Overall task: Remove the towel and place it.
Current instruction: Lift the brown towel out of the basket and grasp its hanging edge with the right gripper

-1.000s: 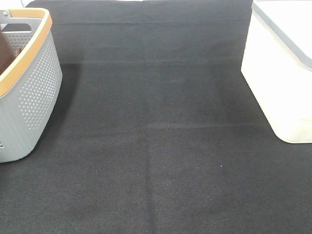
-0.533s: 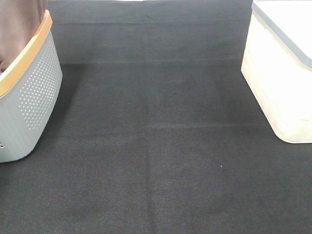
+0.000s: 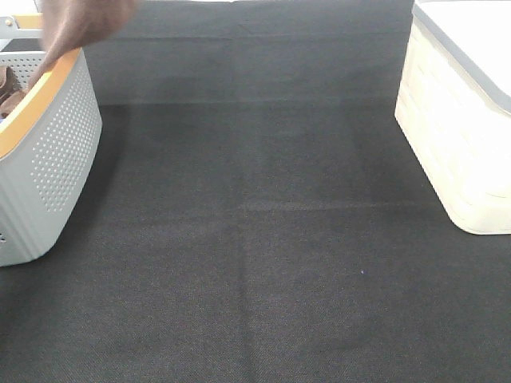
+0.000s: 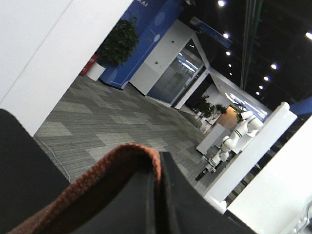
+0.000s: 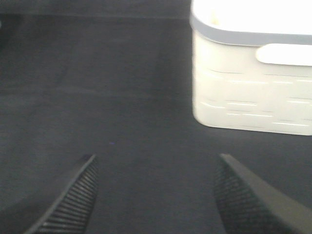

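The left gripper (image 4: 157, 168) is clenched on a fold of the towel (image 4: 109, 168). Within the last second the towel has risen out of the grey basket (image 3: 60, 136) at far left and now hangs above its far rim (removal nearly done, placing ahead). The right gripper (image 5: 153, 195) hangs released above the counter (image 3: 263, 239). White lettering on a distant blue wall (image 4: 148, 29) is cut off and unreadable.

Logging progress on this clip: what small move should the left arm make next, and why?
Probably lift the towel a bit higher before carrying it away: the left gripper pinches its edge, but its lower end hangs at the orange rim of the basket.
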Motion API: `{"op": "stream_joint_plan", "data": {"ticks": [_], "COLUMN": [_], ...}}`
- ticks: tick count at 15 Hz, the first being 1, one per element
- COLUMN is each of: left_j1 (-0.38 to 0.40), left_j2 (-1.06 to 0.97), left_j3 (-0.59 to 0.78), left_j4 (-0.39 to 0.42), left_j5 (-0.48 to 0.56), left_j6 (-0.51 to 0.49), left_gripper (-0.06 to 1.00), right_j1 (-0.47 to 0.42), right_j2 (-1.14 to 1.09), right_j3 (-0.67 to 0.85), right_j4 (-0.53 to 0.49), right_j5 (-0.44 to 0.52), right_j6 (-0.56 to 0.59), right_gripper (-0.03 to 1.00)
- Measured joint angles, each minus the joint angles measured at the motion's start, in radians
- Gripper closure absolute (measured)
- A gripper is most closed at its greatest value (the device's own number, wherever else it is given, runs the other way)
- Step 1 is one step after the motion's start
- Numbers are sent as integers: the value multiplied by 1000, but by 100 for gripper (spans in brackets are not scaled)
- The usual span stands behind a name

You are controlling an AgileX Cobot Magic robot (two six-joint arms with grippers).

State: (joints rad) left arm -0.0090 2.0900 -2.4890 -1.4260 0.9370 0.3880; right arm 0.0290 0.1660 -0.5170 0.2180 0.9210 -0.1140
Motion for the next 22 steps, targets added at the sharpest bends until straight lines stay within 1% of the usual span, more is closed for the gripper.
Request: {"op": "stream_joint_plan", "data": {"ticks": [2, 3, 4, 5, 7, 8, 9, 10, 11, 12, 13, 14, 17, 18, 19, 20, 22], "left_j1": [-62, -95, -141, -170, -218, -238, -238, -276, -276, -294, -312, -329, -367, -369, -369, -369, -369], "left_j2": [0, 0, 0, 0, 0, 0, 0, 0, 0, 0, 0, 0, 0, 0, 0, 0, 0], "left_j3": [0, 0, 0, 0, 0, 0, 0, 0, 0, 0, 0, 0, 0, 0, 0, 0, 0], "left_j4": [22, 46, 100, 142, 227, 271, 271, 382, 382, 422, 453, 464, 467, 467, 467, 458, 408], "left_j5": [-25, -40, -56, -63, -65, -67, -67, -68, -68, -68, -68, -67, -25, -8, 10, 27, 43], "left_j6": [30, 32, 32, 33, 29, 8, 8, -54, -54, -77, -95, -105, -110, -112, -115, -117, -118], "left_gripper": [94, 94, 94, 94, 94, 94, 94, 94, 94, 94, 94, 94, 94, 94, 94, 94, 94], "right_j1": [0, 0, 0, 0, 0, 0, 0, 7, 7, 28, 75, 129, 320, 361, 389, 401, 401], "right_j2": [148, 217, 315, 387, 517, 577, 577, 716, 716, 773, 841, 902, 1062, 1098, 1129, 1163, 1203], "right_j3": [-7, -8, -8, -12, -51, -83, -83, -178, -178, -219, -269, -310, -442, -477, -502, -517, -518], "right_j4": [105, 192, 343, 463, 672, 776, 776, 927, 927, 968, 984, 988, 980, 976, 970, 968, 966], "right_j5": [-66, -110, -163, -190, -198, -198, -198, -166, -166, -158, -162, -188, -324, -354, -382, -436, -510], "right_j6": [-22, -93, -239, -378, -643, -750, -750, -916, -916, -967, -1018, -1058, -1160, -1176, -1180, -1181, -1183], "right_gripper": [32, 32, 32, 32, 32, 32, 32, 32, 32, 32, 32, 32, 32, 32, 32, 32, 32]}}
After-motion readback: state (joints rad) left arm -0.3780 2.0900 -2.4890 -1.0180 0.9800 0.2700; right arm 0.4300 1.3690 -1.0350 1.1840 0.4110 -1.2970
